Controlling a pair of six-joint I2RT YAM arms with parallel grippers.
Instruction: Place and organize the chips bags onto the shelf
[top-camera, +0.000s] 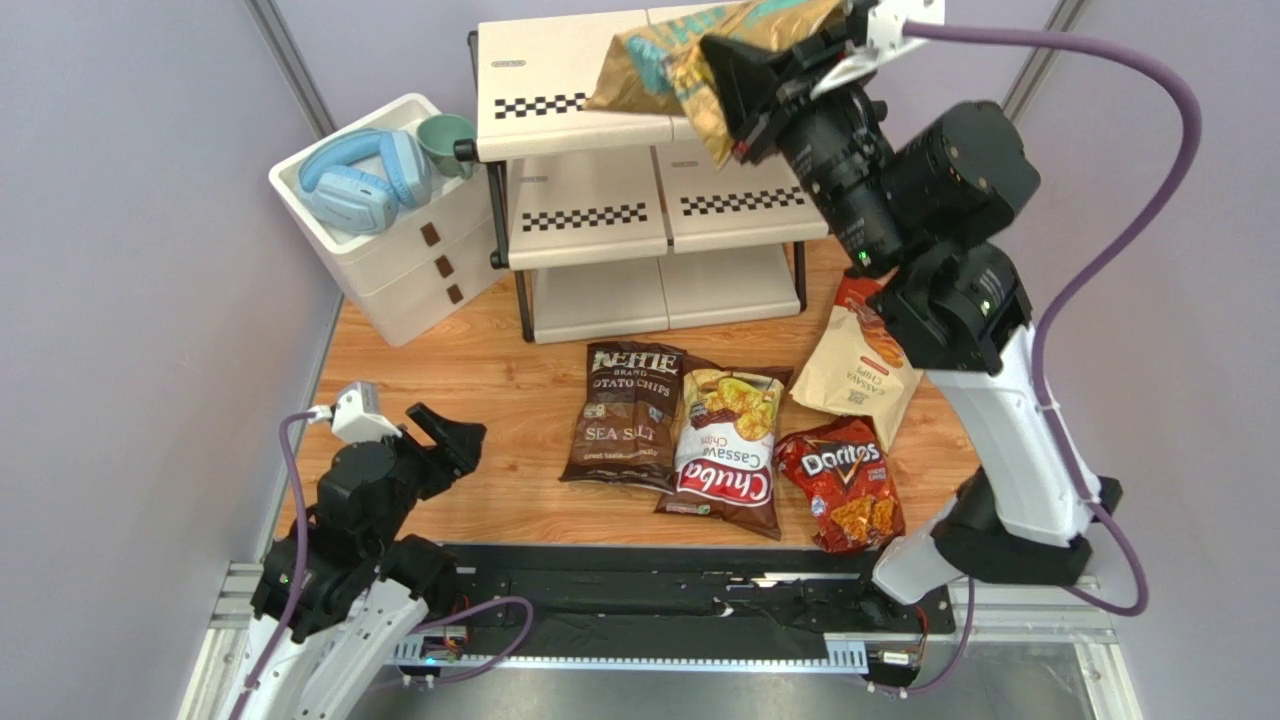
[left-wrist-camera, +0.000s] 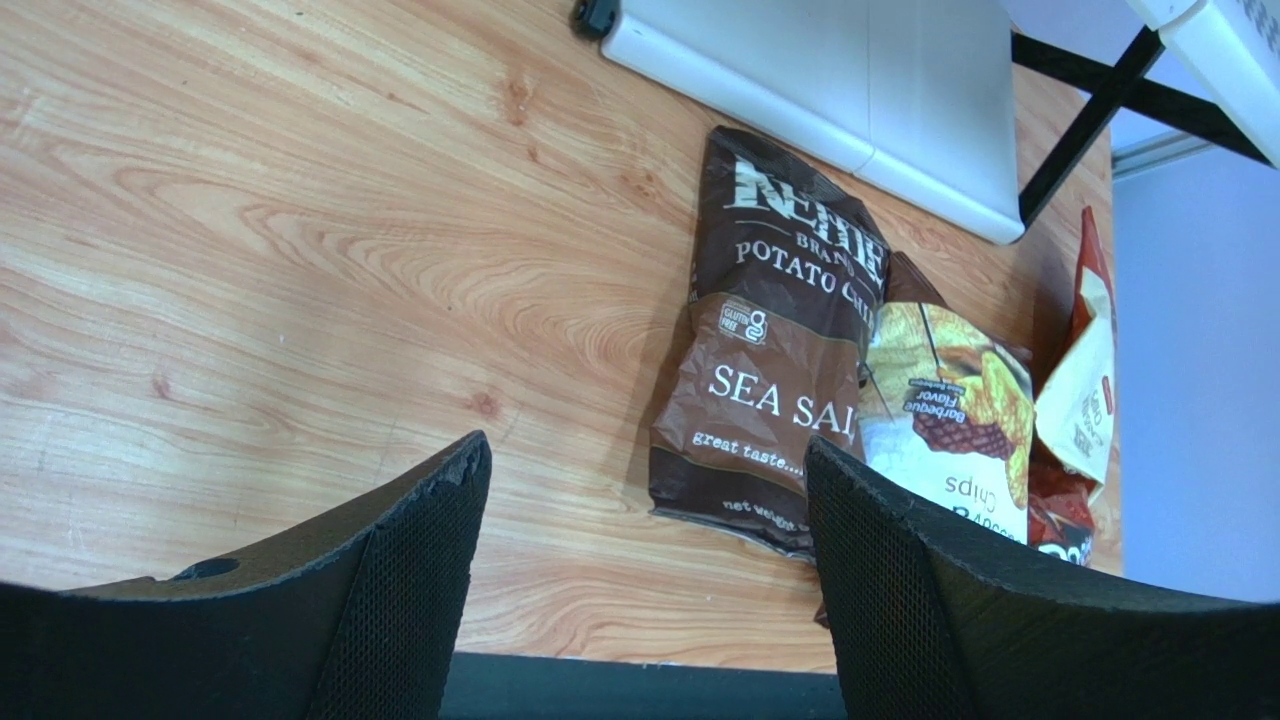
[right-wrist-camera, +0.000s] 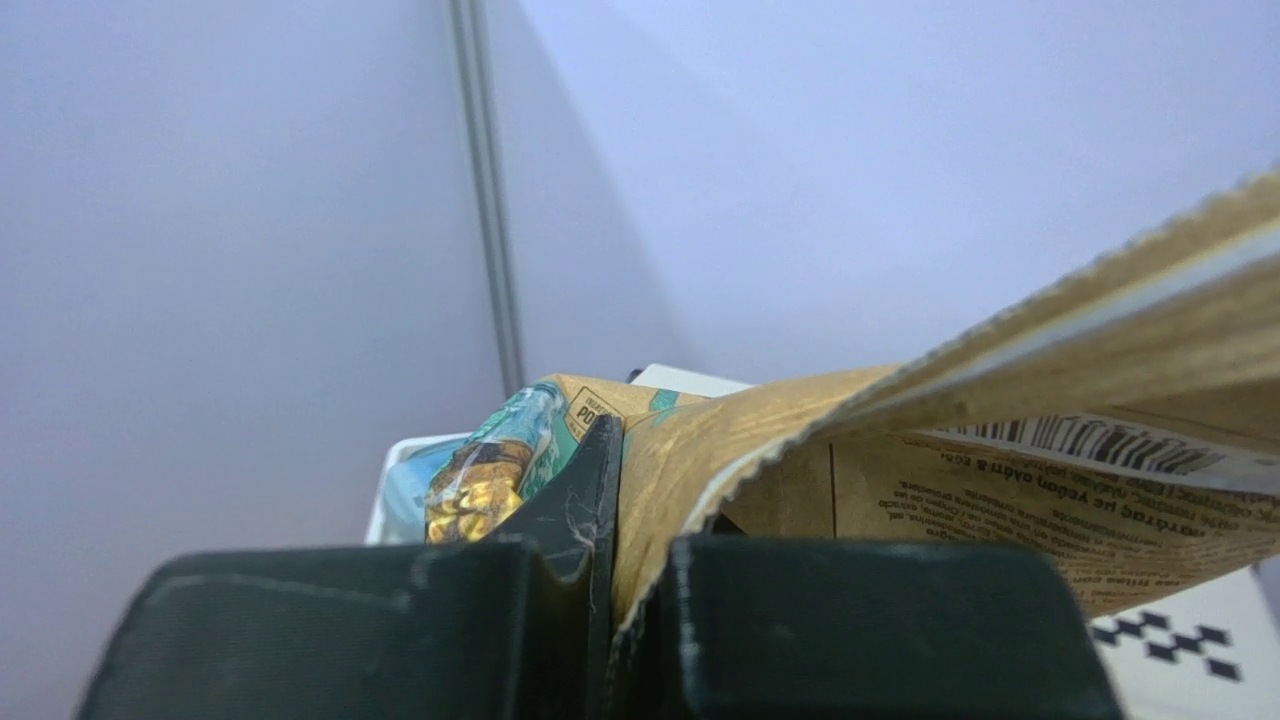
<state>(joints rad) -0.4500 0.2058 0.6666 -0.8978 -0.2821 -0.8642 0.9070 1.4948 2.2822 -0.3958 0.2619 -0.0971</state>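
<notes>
My right gripper (top-camera: 721, 75) is shut on the tan-and-teal chips bag (top-camera: 676, 53) and holds it over the top tier of the cream shelf (top-camera: 586, 218). In the right wrist view the bag's edge (right-wrist-camera: 781, 435) is pinched between the jaws (right-wrist-camera: 639, 600). The dark brown Sea Salt bag (top-camera: 624, 416), the Chuba bag (top-camera: 727, 447), the red Doritos bag (top-camera: 842, 483) and the cream bag with a red-orange top (top-camera: 860, 365) lie on the wooden table in front of the shelf. My left gripper (top-camera: 448, 435) is open and empty, left of the Sea Salt bag (left-wrist-camera: 774, 353).
A white three-drawer box (top-camera: 394, 248) stands left of the shelf, with blue headphones (top-camera: 361, 173) and a green cup (top-camera: 446, 143) on it. Grey walls close in both sides. A black rail (top-camera: 661, 600) runs along the near table edge.
</notes>
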